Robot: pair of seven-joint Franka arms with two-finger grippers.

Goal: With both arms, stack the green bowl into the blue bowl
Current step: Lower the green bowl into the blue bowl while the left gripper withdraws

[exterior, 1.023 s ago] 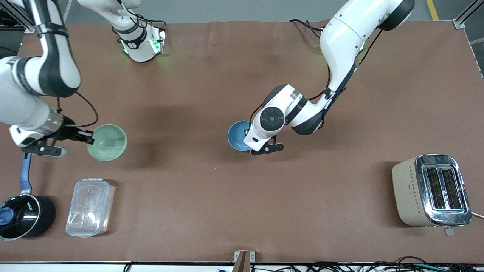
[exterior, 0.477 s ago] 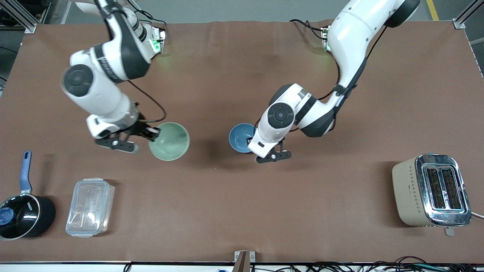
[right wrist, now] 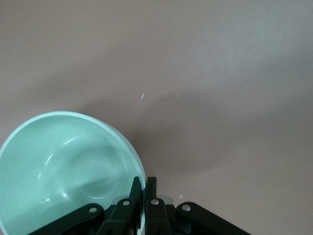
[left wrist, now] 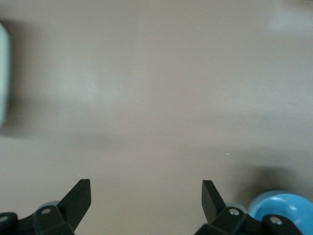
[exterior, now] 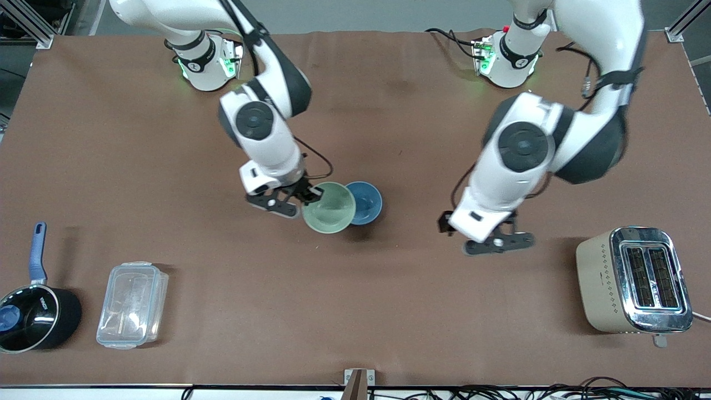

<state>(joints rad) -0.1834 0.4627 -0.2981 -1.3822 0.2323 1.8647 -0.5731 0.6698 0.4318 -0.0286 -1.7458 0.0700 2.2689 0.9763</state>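
Two bowls: you have the green bowl (exterior: 329,208) raised over the table's middle, its rim overlapping the blue bowl (exterior: 364,203), which rests on the table (exterior: 355,289) toward the left arm's end of the green one.
Right gripper (exterior: 309,195): you see its fingers (right wrist: 145,188) pinched together on the green bowl's rim, one inside the wall and one outside; the bowl (right wrist: 68,171) hangs from that edge.
Blue bowl: you can see it bare, with no gripper touching it; the left wrist view catches it (left wrist: 286,213) at the picture's edge.
Left gripper (exterior: 489,240): you find it over bare table between the blue bowl and the toaster (exterior: 633,280), well apart from both bowls; its fingers (left wrist: 78,198) are spread wide with nothing between them.
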